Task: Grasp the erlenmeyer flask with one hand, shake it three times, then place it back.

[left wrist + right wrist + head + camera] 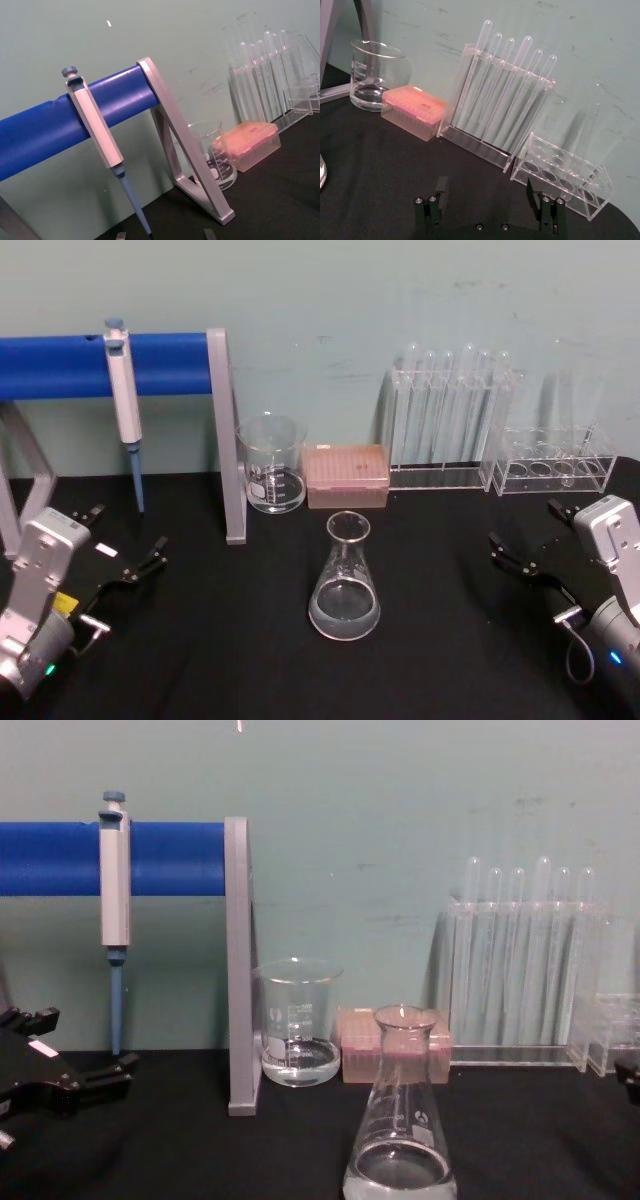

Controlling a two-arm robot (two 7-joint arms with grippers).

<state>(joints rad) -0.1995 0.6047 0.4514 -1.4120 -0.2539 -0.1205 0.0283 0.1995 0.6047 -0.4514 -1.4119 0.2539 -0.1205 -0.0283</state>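
1. Left gripper: fingers spread wide with nothing between them. It sits low over the black table, well to the left of the pink tip box and nearer the robot.
2. Right gripper: likewise spread and empty, well to the right of the tip box and nearer the robot.
3. Erlenmeyer flask: stands upright on the table directly in front of the tip box, apart from it and touched by neither gripper. A little clear liquid lies in its base.
4. Governing relation: the flask stands between the 2 grippers, to the right of the left one and to the left of the right one. Its long axis is vertical, narrow neck up and wide base down. The right fingertips appear somewhat nearer, though the margin is small, so either arm could serve as the 1 hand.
5. Judgement: the grasp is not yet made. The coming move calls for a level, sideways reach that brings the fingers to either side of the neck. The beaker, just left of the tip box, stands clear of that path.
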